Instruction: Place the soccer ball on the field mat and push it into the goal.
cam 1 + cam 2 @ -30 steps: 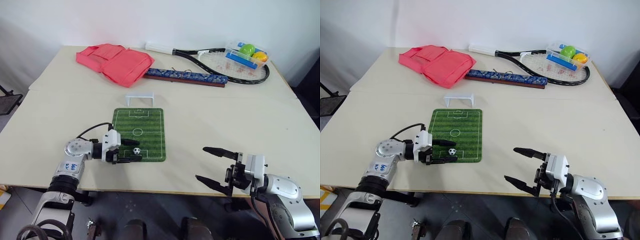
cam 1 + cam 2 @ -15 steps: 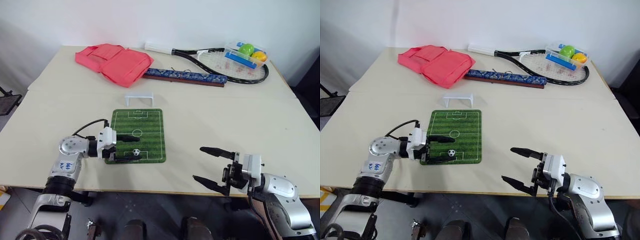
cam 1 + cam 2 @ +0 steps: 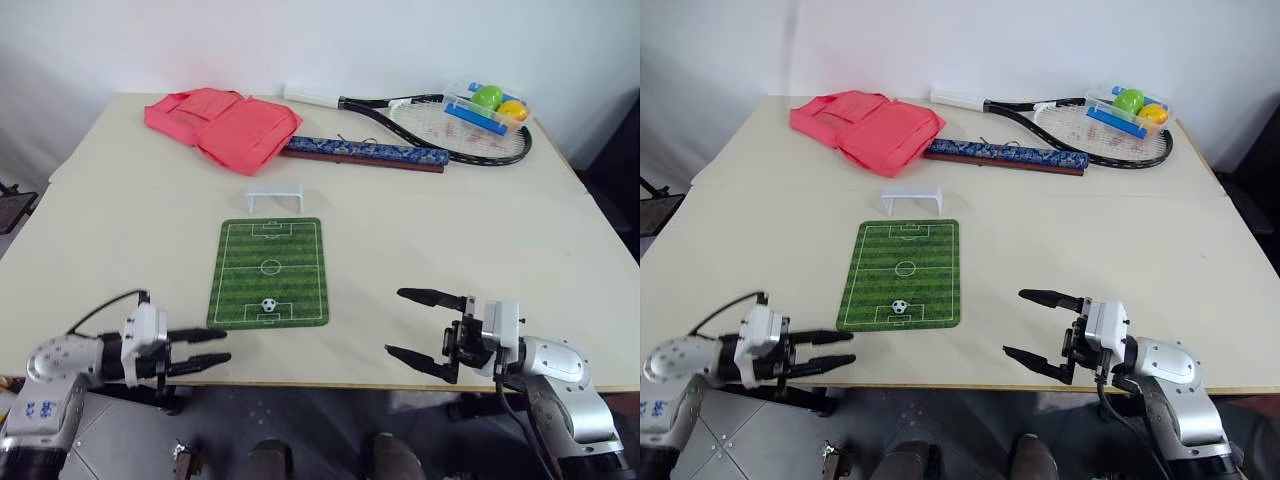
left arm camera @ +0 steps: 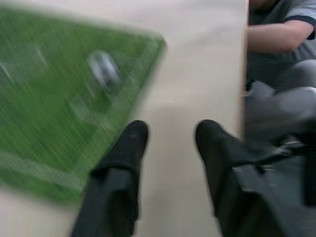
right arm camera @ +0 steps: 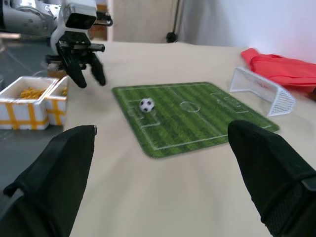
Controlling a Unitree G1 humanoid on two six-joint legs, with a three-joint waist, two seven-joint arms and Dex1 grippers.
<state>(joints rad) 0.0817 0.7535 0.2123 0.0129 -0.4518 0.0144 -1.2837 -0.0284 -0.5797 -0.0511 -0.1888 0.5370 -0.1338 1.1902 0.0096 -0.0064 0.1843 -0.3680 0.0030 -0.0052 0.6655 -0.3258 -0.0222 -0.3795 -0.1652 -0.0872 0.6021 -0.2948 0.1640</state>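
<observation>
One soccer ball [image 3: 268, 304] on the field mat [image 3: 297, 268], seemingly untouched.

The left end effector [image 3: 218, 358] has drawn back off the field mat [image 3: 270, 272] to the surface's near edge. Its fingers have narrowed. The soccer ball [image 3: 269, 304] now lies alone on the mat.

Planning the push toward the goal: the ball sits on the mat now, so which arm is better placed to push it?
Probably the left. Its end effector sits just off the mat's near left corner, close to the ball, with the goal straight beyond. The right end effector hangs further off, wide open.
</observation>
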